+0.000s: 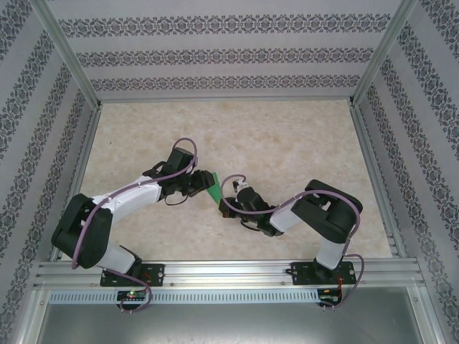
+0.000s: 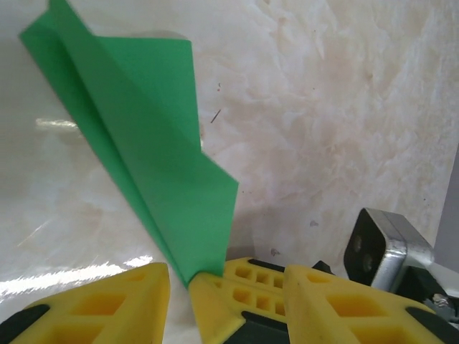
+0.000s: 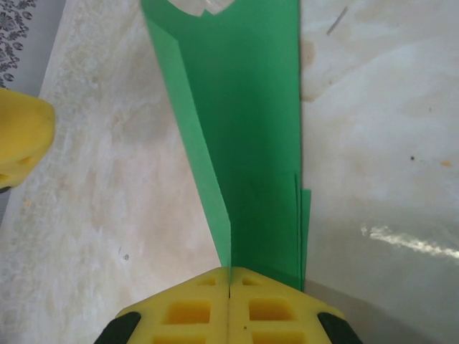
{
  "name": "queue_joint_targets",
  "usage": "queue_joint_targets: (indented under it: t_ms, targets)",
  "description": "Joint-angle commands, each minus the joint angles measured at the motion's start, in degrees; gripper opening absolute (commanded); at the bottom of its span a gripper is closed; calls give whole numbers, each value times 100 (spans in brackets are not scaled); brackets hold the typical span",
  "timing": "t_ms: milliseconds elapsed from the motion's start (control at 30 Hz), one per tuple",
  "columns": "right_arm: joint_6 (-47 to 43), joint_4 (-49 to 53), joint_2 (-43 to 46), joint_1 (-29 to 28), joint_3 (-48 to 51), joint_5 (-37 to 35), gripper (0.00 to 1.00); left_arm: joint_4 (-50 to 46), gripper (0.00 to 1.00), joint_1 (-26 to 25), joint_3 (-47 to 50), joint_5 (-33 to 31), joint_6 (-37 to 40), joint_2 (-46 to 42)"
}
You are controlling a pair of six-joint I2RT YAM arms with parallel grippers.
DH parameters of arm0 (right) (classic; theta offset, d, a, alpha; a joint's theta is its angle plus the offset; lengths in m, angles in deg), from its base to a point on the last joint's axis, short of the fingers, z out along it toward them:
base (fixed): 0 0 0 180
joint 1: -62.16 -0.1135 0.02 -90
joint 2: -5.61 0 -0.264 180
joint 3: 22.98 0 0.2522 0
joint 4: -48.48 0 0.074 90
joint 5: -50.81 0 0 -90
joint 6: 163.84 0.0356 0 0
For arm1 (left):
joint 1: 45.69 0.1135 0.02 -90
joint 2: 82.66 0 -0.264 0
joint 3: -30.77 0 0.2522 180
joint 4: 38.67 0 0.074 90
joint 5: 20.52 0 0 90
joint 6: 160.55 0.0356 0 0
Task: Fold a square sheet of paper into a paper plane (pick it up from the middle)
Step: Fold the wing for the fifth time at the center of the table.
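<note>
- Saw the left arm (image 1: 122, 197) and the right arm (image 1: 323, 211) reach inward from the near rail (image 1: 229, 272), meeting over the middle of the table (image 1: 301, 136).
- Found the right gripper (image 3: 229, 276) clamped on the near end of the paper plane (image 3: 251, 143). Yellow fingers (image 3: 190, 312) met with no gap, pinching the green layers at their seam and just to its right.
- Noted the plane as folded bright green paper with lengthwise creases, running away from those fingers, between the two grippers in the top view.
- Found the left gripper (image 1: 195, 184) with jaws spread apart, just left of the plane. Saw one yellow finger (image 3: 21, 136) of it off to the side, clear of the paper.
- From the left wrist, watched the green paper narrow down towards the yellow fingers at the bottom edge; could not tell any contact with the left pair.
- Beyond that, saw marbled beige tabletop, then patterned walls (image 1: 229, 57).
</note>
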Motion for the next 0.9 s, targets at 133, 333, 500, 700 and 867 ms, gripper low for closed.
queue_joint_targets:
  t_ms: [133,333,500,700,867]
  targets:
    - [664,-374,-301,223,89,439,0,996,46,-89,14,626,-19,550]
    - [872,-474,-418,285,126,554,0,1179,47,-140,-72,663,25,795]
    - [970,-457,-454,294,112,528,0,1248,47,-156,-153,711,52,1140]
    - [1034,-97,-387,287,22,561,0,1328,46,-159,-194,625,48,1370]
    - [904,680,-103,283,-108,467,7,1093,45,-160,-285,516,105,1506]
